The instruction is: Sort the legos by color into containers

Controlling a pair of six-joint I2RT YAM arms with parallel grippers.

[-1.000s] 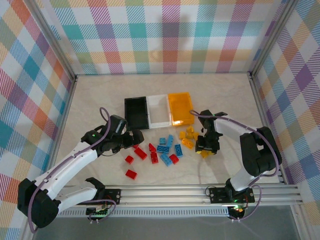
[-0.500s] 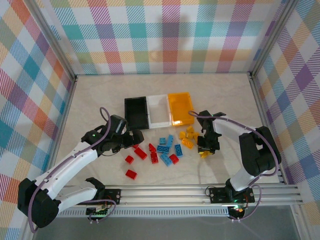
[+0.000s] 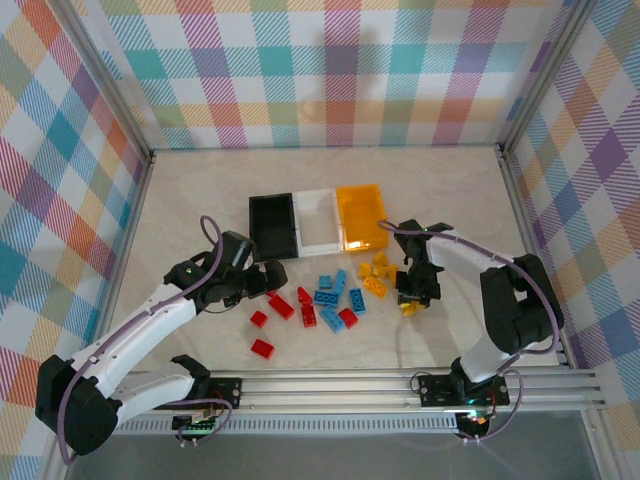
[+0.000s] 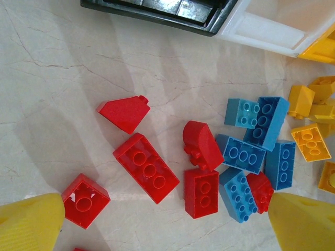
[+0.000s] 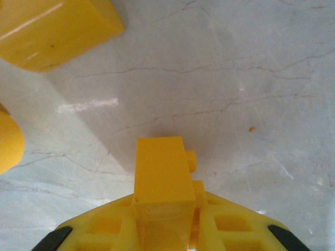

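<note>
Red legos (image 3: 281, 306) lie left of centre, blue legos (image 3: 330, 296) in the middle and yellow legos (image 3: 375, 272) to the right. Behind them stand the black bin (image 3: 273, 226), white bin (image 3: 317, 221) and orange-yellow bin (image 3: 362, 217) side by side. My left gripper (image 3: 272, 276) hovers open above the red legos; in the left wrist view its yellow fingertips (image 4: 29, 225) flank a long red brick (image 4: 146, 167) and a short one (image 4: 201, 192). My right gripper (image 3: 412, 298) is shut on a yellow brick (image 5: 162, 180), held just above the table, right of the yellow pile.
Blue bricks (image 4: 242, 155) crowd against the red ones. Another yellow brick (image 5: 52, 26) lies close to the held one. Two stray red bricks (image 3: 262, 348) sit near the front rail (image 3: 400, 385). Checked walls enclose the marbled table (image 3: 200, 190).
My right gripper has crept slightly to the right with the yellow brick in it. The left arm has barely moved.
</note>
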